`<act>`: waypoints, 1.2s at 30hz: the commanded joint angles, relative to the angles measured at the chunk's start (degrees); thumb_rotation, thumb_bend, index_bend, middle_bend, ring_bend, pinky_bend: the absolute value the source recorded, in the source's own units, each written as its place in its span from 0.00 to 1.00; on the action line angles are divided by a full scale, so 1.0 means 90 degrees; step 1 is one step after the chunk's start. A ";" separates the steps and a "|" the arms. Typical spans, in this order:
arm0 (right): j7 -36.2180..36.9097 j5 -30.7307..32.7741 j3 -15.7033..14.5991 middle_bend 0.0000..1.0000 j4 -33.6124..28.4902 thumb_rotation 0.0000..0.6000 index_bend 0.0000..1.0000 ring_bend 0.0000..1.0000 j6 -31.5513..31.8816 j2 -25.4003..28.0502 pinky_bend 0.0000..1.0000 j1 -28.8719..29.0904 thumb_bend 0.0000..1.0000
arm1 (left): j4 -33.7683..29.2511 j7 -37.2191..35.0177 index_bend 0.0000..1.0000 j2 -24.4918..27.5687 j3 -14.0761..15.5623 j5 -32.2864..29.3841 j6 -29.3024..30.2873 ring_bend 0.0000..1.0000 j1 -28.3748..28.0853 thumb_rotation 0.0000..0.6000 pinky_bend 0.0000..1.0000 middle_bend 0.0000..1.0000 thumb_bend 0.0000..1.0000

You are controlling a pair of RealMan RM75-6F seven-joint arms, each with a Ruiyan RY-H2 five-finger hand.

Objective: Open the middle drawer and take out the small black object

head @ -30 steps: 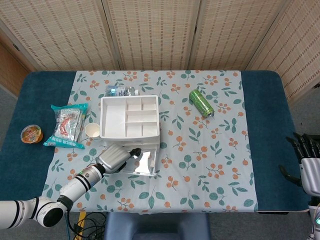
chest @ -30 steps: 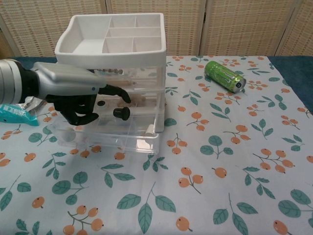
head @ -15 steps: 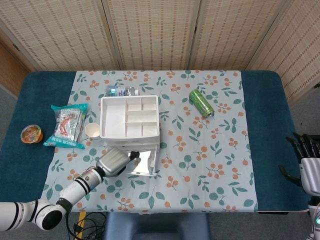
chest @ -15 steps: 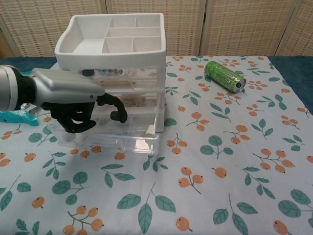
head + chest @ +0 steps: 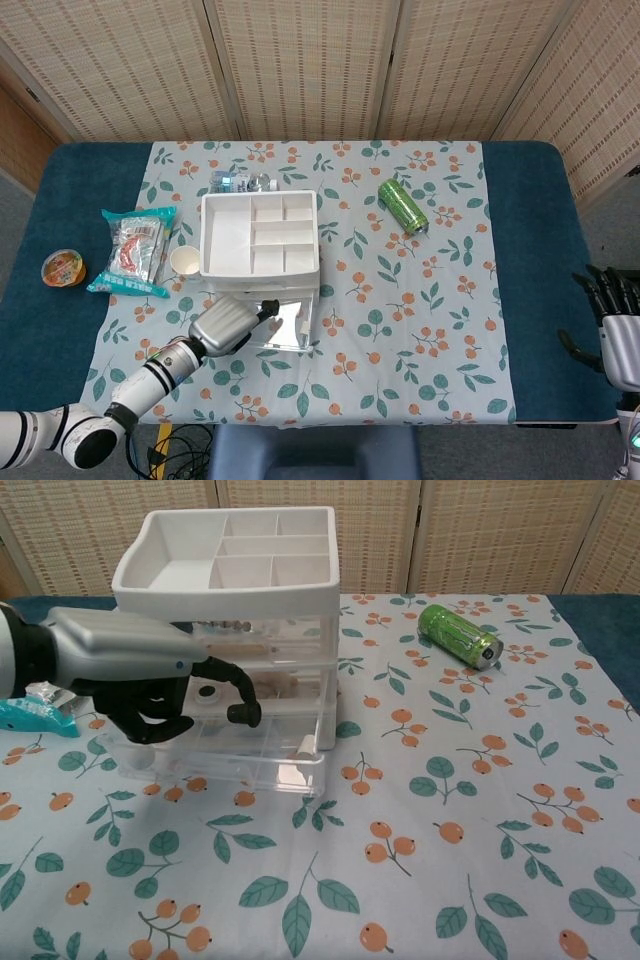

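A drawer unit [image 5: 260, 235] [image 5: 225, 560] with a white tray top and clear drawers stands left of centre. One clear drawer [image 5: 298, 325] [image 5: 262, 768] is pulled out toward me. My left hand [image 5: 224, 326] [image 5: 140, 670] reaches over that drawer from the left. A black finger curls down above the drawer's middle, apart from the thumb. My right hand [image 5: 612, 330] hangs at the table's right edge with its fingers apart, holding nothing.
A green can [image 5: 402, 206] [image 5: 458, 635] lies on its side to the right of the unit. A snack bag [image 5: 135, 250], a paper cup [image 5: 185, 261] and a jelly cup [image 5: 62, 268] sit to its left. A small bottle [image 5: 240, 181] lies behind it.
The left hand's finger has curled down over the drawer, and the hand has drawn slightly back toward me. The right hand has not moved.
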 commanded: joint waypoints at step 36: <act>0.0020 0.0051 0.0013 0.08 0.0043 1.00 0.12 0.04 -0.0065 -0.0012 0.07 0.0019 0.29 | 0.0344 0.0565 0.15 -0.0454 0.0053 -0.1063 -0.0097 1.00 -0.0387 1.00 1.00 0.99 0.59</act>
